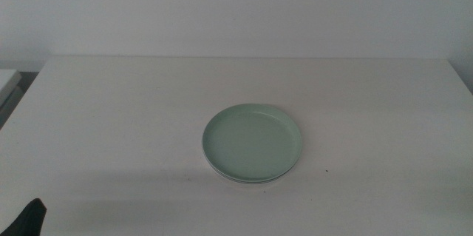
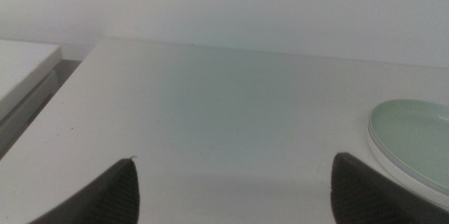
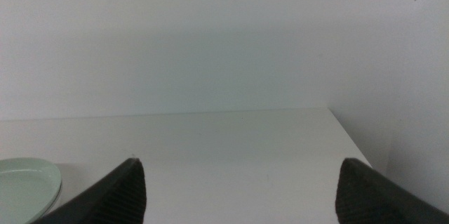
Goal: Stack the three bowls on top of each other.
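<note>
The mint green bowl (image 1: 253, 143) lies in the middle of the white table (image 1: 111, 118), on top of a stack. Under its near edge a thin white rim (image 1: 244, 182) shows. In the left wrist view the green bowl (image 2: 414, 136) rests on a thin grey rim and a white bowl (image 2: 394, 167). My left gripper (image 2: 235, 159) is open and holds nothing, well short of the stack; only its dark tip (image 1: 29, 217) shows at the middle view's bottom left corner. My right gripper (image 3: 240, 161) is open too, with the green bowl (image 3: 24, 185) off to one side.
A white wall runs behind the table. A lower white surface (image 2: 21, 69) stands beyond the table's left edge. The table's right edge (image 3: 351, 143) shows in the right wrist view.
</note>
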Robot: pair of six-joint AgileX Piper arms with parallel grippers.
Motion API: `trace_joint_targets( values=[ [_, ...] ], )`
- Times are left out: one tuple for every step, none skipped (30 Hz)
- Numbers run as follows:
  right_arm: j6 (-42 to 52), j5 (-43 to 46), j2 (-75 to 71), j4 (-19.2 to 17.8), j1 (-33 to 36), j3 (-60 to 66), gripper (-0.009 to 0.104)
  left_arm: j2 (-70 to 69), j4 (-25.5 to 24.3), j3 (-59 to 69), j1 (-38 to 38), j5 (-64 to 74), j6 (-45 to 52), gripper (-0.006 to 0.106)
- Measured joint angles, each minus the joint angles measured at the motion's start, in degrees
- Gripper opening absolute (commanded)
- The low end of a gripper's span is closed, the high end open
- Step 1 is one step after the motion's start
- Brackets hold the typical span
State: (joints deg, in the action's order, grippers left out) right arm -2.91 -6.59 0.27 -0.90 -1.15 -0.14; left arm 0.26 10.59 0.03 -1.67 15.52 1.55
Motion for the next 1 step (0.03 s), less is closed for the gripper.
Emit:
trace_joint_targets(
  values=[
    [0.0,0.1,0.0,0.0,0.0,0.0,0.092,0.0,0.0,0.0,0.0,0.0,0.0,0.094]
  ],
)
